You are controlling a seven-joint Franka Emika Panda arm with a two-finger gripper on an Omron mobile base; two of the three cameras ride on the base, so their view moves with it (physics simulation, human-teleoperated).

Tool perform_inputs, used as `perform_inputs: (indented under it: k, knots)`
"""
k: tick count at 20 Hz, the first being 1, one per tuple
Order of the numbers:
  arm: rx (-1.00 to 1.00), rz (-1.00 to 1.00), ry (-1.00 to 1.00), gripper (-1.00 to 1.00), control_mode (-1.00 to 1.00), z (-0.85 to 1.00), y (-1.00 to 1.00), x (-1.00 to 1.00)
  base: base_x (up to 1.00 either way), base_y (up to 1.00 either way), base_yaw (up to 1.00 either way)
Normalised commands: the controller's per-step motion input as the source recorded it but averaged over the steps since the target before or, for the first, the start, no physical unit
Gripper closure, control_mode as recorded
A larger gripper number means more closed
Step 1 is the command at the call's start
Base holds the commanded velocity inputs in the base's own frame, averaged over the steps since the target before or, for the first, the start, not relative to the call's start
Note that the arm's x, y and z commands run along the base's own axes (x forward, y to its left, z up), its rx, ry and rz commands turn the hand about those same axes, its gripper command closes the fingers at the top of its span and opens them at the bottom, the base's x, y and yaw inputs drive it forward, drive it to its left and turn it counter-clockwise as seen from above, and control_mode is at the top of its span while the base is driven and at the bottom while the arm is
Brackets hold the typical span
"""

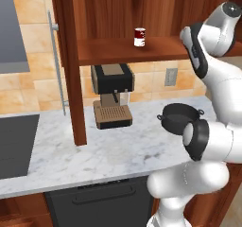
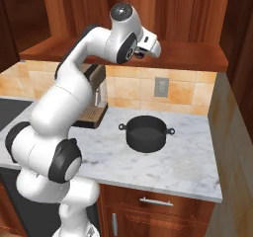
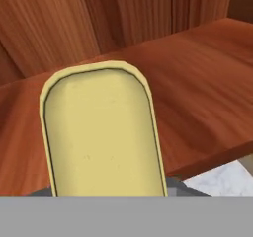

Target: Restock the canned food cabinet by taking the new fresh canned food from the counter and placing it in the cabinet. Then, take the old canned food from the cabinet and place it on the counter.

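End effector: we see our end effector [image 2: 143,53] up at shelf height in the right base view, pinching the blue can [image 3: 103,132], whose yellowish top faces the hand camera.
Held can: in the hand view it hangs just above the plank shelf [image 3: 197,83] of the cabinet [image 1: 68,70], near the shelf's front edge; we judge it not yet set down.
Old can: the red-and-white can [image 1: 139,37] stands upright on the same shelf, well to the left of the arm in the left base view.
Risk, early release: letting go this near the lip could tip the blue can off the shelf onto the bench [image 2: 192,157], we think.
Risk, pot: the black pot [image 2: 146,132] sits below and would catch or deflect a fall.
Risk, reach: swinging left for the old can could brush it over, since it is small and stands free.
Risk, wrist: pushing deeper may bump the cabinet's back wall.
Count: one blue can, one red-and-white can, one pot, one coffee machine [image 1: 112,96], one wall socket [image 2: 161,87].
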Motion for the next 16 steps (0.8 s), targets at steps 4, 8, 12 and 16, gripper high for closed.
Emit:
perform_inputs:
  k: [4, 8, 12, 16]
  knots:
    - [0.0, -0.03, 0.15, 1.0, -1.0, -0.02, 0.0, 1.0, 0.0, 0.0, 0.0]
    - [-0.02, 0.0, 0.09, -1.0, -1.0, -0.02, 0.0, 0.77, 0.0, 0.0, 0.0]
    - [0.0, 0.0, 0.01, -1.0, -1.0, 0.0, 0.0, 0.01, 0.0, 0.0, 0.0]
    - [-0.07, 0.0, -0.1, -1.0, -1.0, 0.0, 0.14, -0.07, 0.0, 0.0, 0.0]
